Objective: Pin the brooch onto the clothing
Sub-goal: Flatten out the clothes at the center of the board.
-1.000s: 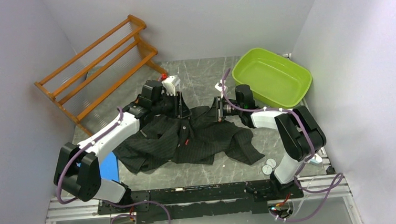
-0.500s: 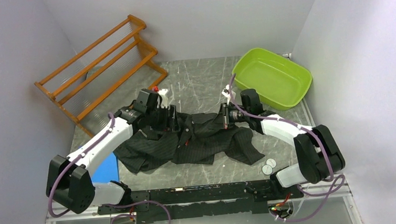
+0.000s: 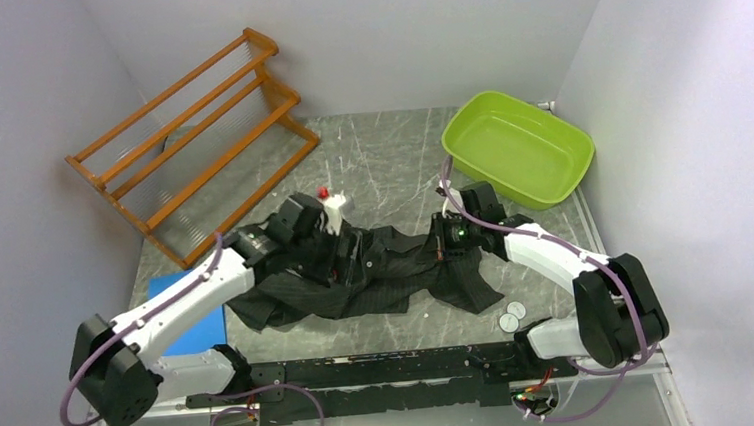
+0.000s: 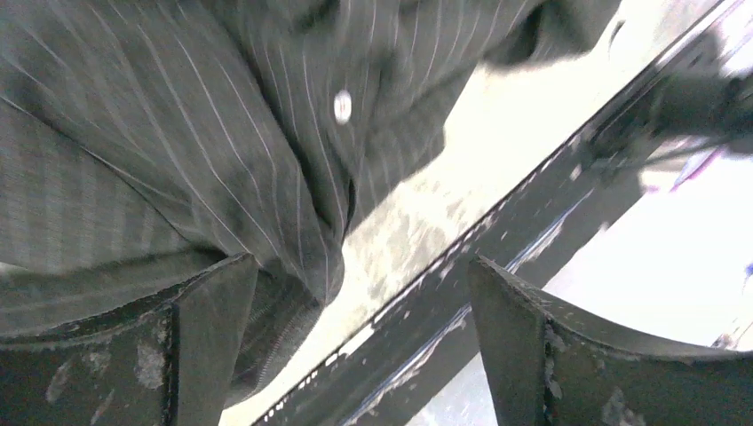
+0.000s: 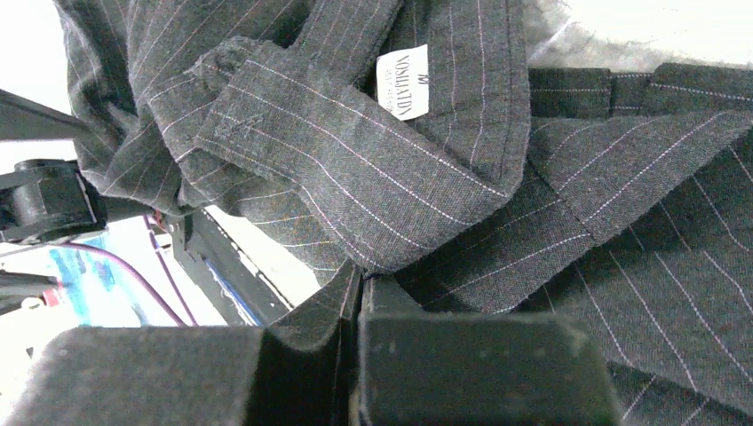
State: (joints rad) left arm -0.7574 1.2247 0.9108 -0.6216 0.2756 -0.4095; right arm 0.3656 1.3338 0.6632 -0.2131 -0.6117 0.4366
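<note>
The clothing, a black pinstriped shirt, lies crumpled on the table between the two arms. My left gripper hangs low over its left half, open. In the left wrist view nothing sits between its fingers; striped cloth with a white button lies under the left finger. My right gripper rests on the shirt's right side, shut, with a fold of fabric pinched at its tips below the white neck label. Two small white discs lie near the right arm's base; whether either is the brooch I cannot tell.
A wooden rack stands at the back left. At the back right sits a green tub. A blue flat item lies under the left arm. The black mounting rail runs along the near edge.
The left arm has dropped and drawn toward the near edge while its jaws opened wide. The right gripper has closed on the shirt and sunk lower. The shirt now lies more bunched.
</note>
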